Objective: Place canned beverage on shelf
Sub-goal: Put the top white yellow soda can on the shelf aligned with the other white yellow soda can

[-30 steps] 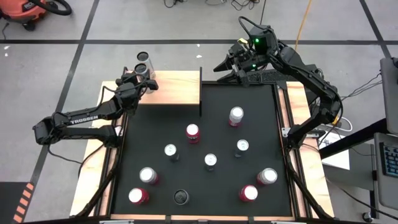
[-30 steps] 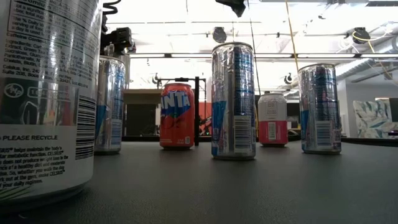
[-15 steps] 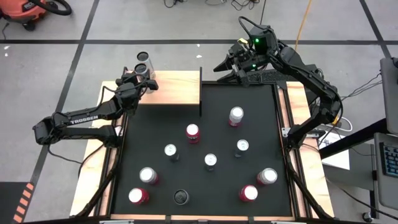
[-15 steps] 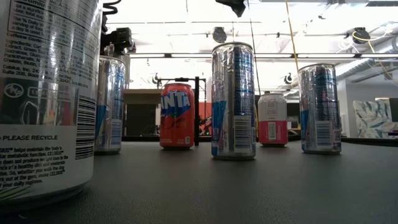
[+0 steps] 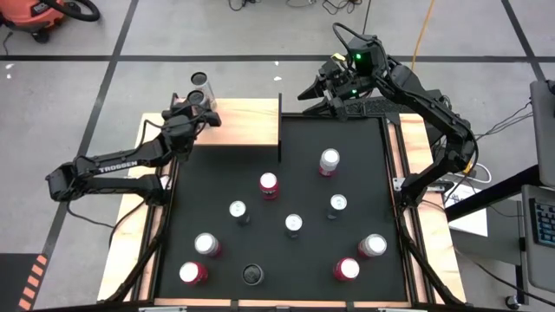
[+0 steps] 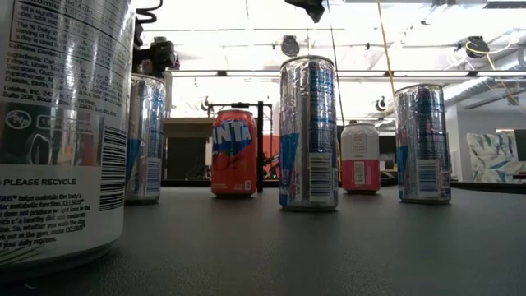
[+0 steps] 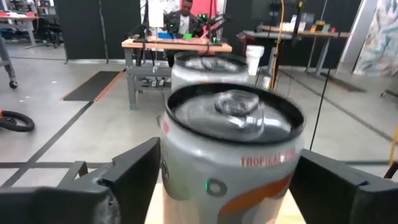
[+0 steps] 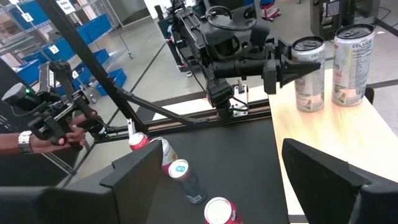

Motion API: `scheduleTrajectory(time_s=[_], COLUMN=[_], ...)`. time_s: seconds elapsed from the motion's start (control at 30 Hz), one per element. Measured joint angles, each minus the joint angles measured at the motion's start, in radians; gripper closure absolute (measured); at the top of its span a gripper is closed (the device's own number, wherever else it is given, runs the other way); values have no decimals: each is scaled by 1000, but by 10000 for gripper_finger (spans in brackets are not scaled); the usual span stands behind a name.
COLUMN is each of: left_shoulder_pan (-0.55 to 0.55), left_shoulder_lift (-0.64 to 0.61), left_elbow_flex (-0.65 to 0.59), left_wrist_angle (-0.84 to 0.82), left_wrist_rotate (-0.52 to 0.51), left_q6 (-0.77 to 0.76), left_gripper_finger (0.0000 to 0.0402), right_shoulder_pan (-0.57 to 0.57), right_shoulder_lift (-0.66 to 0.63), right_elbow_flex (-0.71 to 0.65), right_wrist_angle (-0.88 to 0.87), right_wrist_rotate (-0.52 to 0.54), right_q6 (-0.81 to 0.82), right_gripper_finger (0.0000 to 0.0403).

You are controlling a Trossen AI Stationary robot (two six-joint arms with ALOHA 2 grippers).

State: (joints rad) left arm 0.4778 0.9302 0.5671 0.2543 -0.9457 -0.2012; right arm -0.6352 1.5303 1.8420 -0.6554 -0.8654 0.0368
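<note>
The shelf (image 5: pixel 247 126), a pale wood board, stands at the table's far left. Two silver cans stand upright on their bases at its far left corner. The nearer one (image 7: pixel 230 155), silver with orange print, stands between the fingers of my left gripper (image 5: pixel 205 108), which is open and level; a finger stands close on either side. The second can (image 7: pixel 208 65) stands just beyond it. The right wrist view also shows the nearer can (image 8: pixel 309 71) and the second can (image 8: pixel 351 62). My right gripper (image 5: pixel 312 91) hangs open and holds nothing, high over the mat's far edge.
Several more cans stand on the black mat (image 5: pixel 364 156), among them a red one (image 5: pixel 269 184) and a silver one (image 5: pixel 329 160) nearest the shelf. A thin black post (image 5: pixel 279 130) marks the shelf's right end. A person's hands (image 8: pixel 56 127) show beyond the table.
My left gripper's fingers have parted a little around the nearer can. The can stays upright in its place on the shelf. Neither arm has shifted.
</note>
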Motion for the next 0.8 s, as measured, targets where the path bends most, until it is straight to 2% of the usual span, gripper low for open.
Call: scheduleTrajectory(time_s=[0.17, 0.33, 0.5, 0.63, 0.8], left_shoulder_pan=[-2, -2, -19, -82, -195], left_shoulder_lift=[-17, -46, -75, -96, -100], left_elbow_flex=[1, 34, 102, 188, 329], left_wrist_angle=[69, 85, 82, 25, -221], left_wrist_rotate=[0, -3, 37, 37, -9], left_q6=[53, 124, 170, 245, 240], left_gripper_finger=[43, 40, 40, 40, 40], right_shoulder_pan=[0, 0, 0, 0, 0], right_shoulder_lift=[0, 0, 0, 0, 0], right_elbow_flex=[0, 0, 0, 0, 0], right_wrist_angle=[0, -6, -18, -20, -32], right_wrist_rotate=[0, 0, 0, 0, 0], right_q6=[3, 3, 3, 3, 3], right_gripper_finger=[94, 94, 94, 94, 94])
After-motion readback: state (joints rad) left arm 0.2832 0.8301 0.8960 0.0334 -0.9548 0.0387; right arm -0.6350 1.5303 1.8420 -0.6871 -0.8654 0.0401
